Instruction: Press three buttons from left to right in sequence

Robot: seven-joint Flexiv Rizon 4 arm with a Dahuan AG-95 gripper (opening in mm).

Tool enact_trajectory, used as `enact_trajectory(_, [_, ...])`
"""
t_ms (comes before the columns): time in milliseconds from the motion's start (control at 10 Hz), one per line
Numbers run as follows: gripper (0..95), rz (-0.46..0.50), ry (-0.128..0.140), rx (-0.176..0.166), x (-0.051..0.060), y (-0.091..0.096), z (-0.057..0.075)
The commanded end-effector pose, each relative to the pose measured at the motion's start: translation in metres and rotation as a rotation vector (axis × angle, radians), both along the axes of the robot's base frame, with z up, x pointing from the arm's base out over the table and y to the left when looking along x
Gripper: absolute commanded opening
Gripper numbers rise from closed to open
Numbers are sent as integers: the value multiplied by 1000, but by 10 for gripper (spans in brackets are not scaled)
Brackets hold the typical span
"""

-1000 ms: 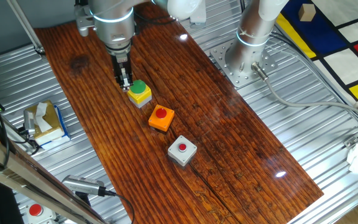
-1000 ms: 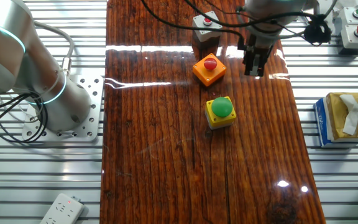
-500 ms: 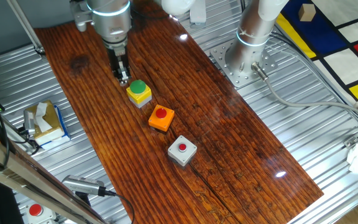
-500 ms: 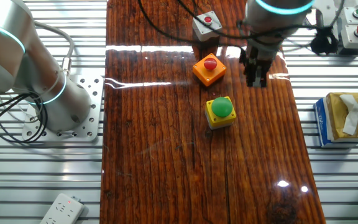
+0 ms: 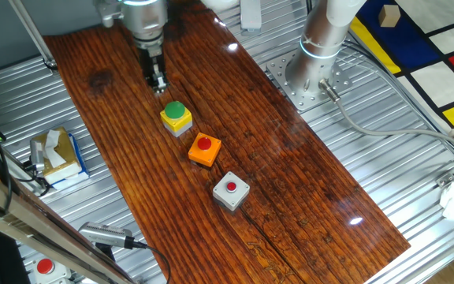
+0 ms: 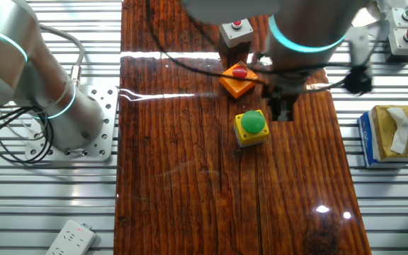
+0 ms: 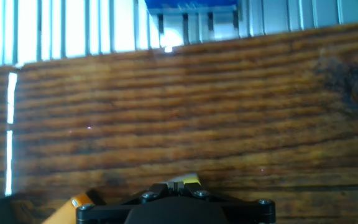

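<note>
Three buttons lying in a row on the tabletop (image 5: 290, 189): pincer (image 5: 158, 83), closed, hovering beside the yellow box (image 5: 176, 118), needing alignment over its green button (image 5: 176, 110).

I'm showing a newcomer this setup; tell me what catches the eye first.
Three button boxes run in a diagonal row on the dark wooden board: a yellow box with green button, an orange box with red button, then a grey box with red button. The gripper hangs above the board just beyond the yellow box, touching none.
</note>
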State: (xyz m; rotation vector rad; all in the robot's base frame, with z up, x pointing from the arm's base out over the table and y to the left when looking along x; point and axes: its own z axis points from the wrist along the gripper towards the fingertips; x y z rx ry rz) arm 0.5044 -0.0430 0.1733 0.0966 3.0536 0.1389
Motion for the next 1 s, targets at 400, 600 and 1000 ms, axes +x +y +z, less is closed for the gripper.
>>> enact_trajectory(400, [0,-102,-48,39,-11,6,-10])
enact_trajectory(600, [0,-150,-52,-4,-7,19,-16])
enact_trajectory(1000, [0,-198,-40,-27,0,43,-25])
